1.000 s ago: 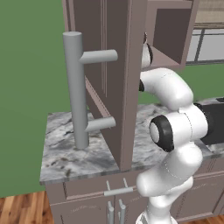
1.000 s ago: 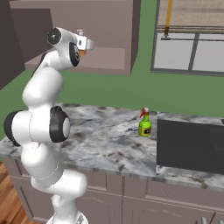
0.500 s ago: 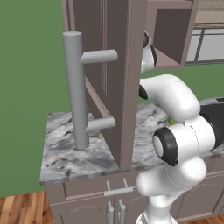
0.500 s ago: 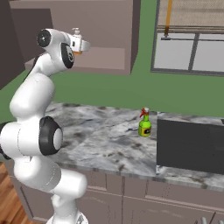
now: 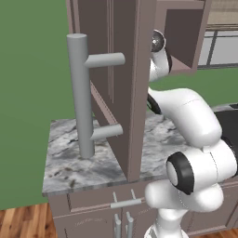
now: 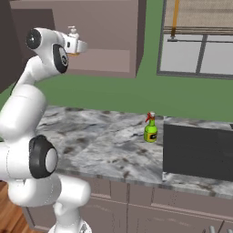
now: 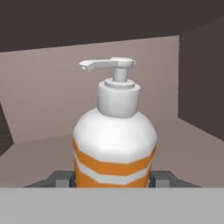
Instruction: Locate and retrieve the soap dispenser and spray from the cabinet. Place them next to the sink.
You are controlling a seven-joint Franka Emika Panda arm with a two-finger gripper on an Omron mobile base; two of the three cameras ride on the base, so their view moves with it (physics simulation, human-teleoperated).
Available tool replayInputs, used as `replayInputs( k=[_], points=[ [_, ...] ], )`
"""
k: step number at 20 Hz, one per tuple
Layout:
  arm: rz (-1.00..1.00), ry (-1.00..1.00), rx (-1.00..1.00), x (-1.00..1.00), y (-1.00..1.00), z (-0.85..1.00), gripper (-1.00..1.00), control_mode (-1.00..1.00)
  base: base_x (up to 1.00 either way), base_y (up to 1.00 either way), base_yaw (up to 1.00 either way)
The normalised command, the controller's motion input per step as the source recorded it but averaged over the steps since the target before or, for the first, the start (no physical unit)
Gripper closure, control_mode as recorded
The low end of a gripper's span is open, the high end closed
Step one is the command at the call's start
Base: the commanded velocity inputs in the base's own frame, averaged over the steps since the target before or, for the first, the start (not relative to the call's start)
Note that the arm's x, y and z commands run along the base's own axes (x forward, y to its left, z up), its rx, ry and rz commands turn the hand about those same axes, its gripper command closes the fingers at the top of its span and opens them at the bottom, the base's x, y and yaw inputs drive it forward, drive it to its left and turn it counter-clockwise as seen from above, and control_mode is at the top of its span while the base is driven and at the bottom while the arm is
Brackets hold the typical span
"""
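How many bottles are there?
2. The soap dispenser sits between the jaws up at the cabinet. The green spray stands on the counter beside the sink. Others may be hidden.

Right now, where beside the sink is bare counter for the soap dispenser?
Bare marble counter runs wide left of the green spray bottle. It is tight only between that bottle and the sink. The soap dispenser sits in the tool.

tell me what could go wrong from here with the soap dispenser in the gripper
1. The gripper clamps the soap dispenser low on its body, so the tall pump top could tip or slip as the arm swings.
2. The open cabinet door stands close beside the arm, so pulling back carelessly might clip it.
3. The spray already stands near the sink; setting the dispenser down close by could knock it over.
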Motion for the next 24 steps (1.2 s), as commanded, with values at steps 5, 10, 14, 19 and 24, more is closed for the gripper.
replayInputs(
  k=[5, 10, 14, 19, 24],
  points=[
    [0.0, 0.0, 0.0, -0.61, 0.0, 0.23, 1.0, -1.0, 0.0, 0.0, 0.0],
    [0.01, 0.02, -0.05, -0.65, -0.03, 0.15, 1.0, -1.0, 0.0, 0.0, 0.0],
    [0.0, 0.01, -0.07, -0.78, 0.0, 0.08, 1.0, -1.0, 0.0, 0.0, 0.0],
    [0.0, 0.0, -0.05, -0.87, -0.03, 0.0, 1.0, -1.0, 0.0, 0.0, 0.0],
    [0.01, 0.0, -0.02, -0.89, -0.22, -0.02, 1.0, -1.0, 0.0, 0.0, 0.0]
  ],
)
